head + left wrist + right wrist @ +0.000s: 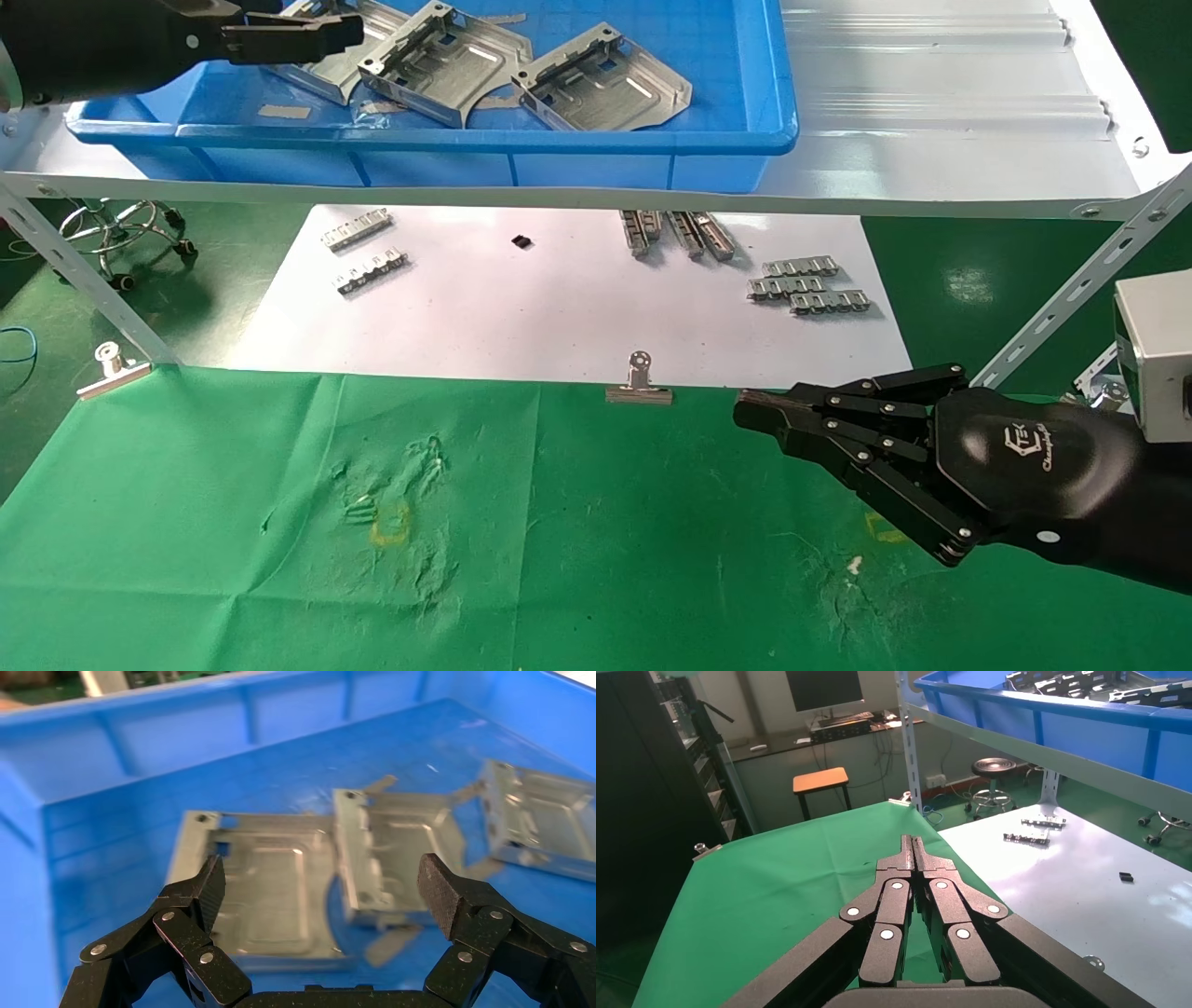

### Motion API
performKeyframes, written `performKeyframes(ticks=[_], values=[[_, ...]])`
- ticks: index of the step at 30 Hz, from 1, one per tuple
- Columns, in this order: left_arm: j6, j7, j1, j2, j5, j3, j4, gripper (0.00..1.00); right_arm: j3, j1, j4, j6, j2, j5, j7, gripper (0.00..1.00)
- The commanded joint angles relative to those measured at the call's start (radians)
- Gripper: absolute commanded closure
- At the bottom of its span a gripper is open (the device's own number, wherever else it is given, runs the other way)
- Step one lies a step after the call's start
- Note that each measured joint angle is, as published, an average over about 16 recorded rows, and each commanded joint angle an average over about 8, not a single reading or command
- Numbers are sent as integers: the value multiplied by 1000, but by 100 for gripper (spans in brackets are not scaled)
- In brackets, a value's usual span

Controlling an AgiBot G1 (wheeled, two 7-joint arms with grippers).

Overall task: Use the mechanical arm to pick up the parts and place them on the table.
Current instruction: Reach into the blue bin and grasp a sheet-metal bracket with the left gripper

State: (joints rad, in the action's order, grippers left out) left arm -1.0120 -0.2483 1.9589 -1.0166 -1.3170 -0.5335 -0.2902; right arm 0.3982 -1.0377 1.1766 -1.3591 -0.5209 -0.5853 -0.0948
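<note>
Parts are lying overlapped in the blue bin on the shelf, and the left gripper, hanging wide open and empty above them, is risking snagging two plates at once, while the right gripper is sitting closed and empty over the table.

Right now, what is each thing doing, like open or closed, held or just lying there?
Left gripper: open, above the parts in the bin, holding nothing.
Right gripper: shut, empty, over the green table.
Three parts: lying loose in the blue bin, none held.
Ridged metal strips: lying on the white paper sheet.
Binder clip: clamped at the cloth's edge.
</note>
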Motion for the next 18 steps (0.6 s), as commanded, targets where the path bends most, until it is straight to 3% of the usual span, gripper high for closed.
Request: performKeyframes(ticks=[1,3,7,9,12,18], values=[[16,11,24,-15,-11,-4,55,15,0,0,0,0,0,0,0,100],[44,37,34,-28,-16,-5,89,32,0,0,0,0,0,0,0,100],[99,98,47,-55,-28,-9,139,76,0,0,0,0,0,0,0,100],[129,127,50,-69,-32,-10,160,89,0,0,0,0,0,0,0,100],[179,165,54,-90,-35,-11,186,100,0,0,0,0,0,0,0,100],[297,206,58,-132,-32,-5,230,100,0,0,0,0,0,0,0,100]])
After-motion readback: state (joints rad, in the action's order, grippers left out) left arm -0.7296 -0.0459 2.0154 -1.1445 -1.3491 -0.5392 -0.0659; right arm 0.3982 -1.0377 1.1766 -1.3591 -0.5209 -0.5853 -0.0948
